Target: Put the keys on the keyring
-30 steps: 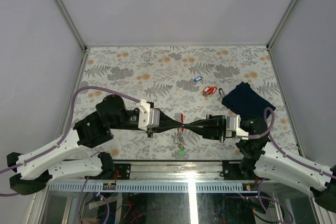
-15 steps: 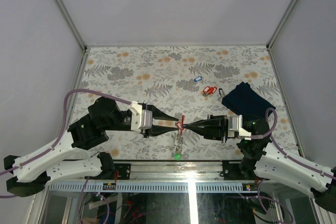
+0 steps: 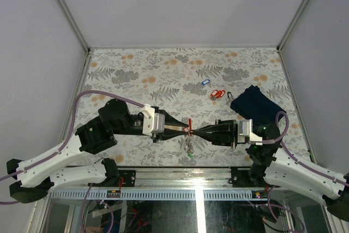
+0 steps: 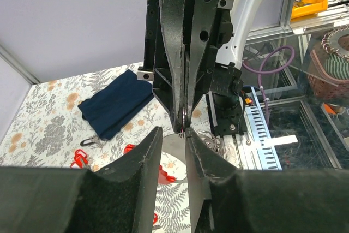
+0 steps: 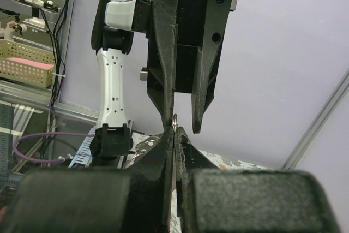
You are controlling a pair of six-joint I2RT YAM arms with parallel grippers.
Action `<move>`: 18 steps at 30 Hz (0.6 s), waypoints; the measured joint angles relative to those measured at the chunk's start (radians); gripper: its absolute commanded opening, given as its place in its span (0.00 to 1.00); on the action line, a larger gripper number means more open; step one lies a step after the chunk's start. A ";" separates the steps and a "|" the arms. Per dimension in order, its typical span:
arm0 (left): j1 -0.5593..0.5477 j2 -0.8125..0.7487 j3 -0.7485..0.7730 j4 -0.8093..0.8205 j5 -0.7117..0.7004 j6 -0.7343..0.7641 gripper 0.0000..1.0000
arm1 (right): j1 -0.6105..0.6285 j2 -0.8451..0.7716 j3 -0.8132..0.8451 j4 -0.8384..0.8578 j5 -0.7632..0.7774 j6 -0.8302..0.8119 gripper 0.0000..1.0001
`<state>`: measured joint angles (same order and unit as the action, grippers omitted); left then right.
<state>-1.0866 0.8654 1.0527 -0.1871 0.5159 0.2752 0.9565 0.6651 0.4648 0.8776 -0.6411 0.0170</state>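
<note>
My right gripper [image 3: 193, 131] is shut on the thin metal keyring [image 5: 174, 119], which glints just past its fingertips above the table's near middle. A red tag [image 3: 189, 123] sticks up from the ring. Silvery keys [image 3: 188, 143] with a green tag [image 3: 190, 155] dangle below it. My left gripper [image 3: 184, 130] faces the right one tip to tip; its fingers [image 4: 150, 151] stand apart around the ring end, holding nothing I can see. More keys lie on the cloth: a blue-tagged one [image 3: 205, 82] and red-tagged ones [image 3: 217, 94].
A folded navy cloth [image 3: 256, 105] lies at the right, with a small dark clip [image 3: 230, 95] beside the red tags. The flowered table cover [image 3: 136, 75] ends at the metal rail [image 3: 180, 170] just under the grippers. Grey walls enclose three sides.
My left gripper let go, drew back left with its jaws apart, then came back to the ring still open. The right gripper stayed shut; the dangling keys swung slightly.
</note>
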 measured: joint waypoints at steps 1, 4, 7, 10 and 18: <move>0.000 0.002 0.000 0.000 0.000 0.000 0.21 | 0.000 0.000 0.002 0.000 -0.001 0.002 0.00; 0.000 0.009 0.000 0.000 0.001 0.000 0.20 | 0.000 0.002 0.005 0.004 -0.007 0.003 0.00; 0.000 0.010 0.000 0.000 0.001 0.000 0.20 | 0.000 0.002 0.006 0.006 -0.007 0.004 0.00; 0.000 0.010 0.000 0.000 0.002 0.000 0.18 | 0.000 0.003 0.006 0.007 -0.007 0.006 0.00; 0.000 0.011 0.000 -0.001 0.011 0.001 0.00 | 0.000 0.009 0.009 0.006 -0.006 0.003 0.00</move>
<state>-1.0866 0.8761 1.0527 -0.1883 0.5266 0.2760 0.9565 0.6739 0.4736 0.8841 -0.6468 0.0204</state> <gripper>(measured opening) 0.015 0.010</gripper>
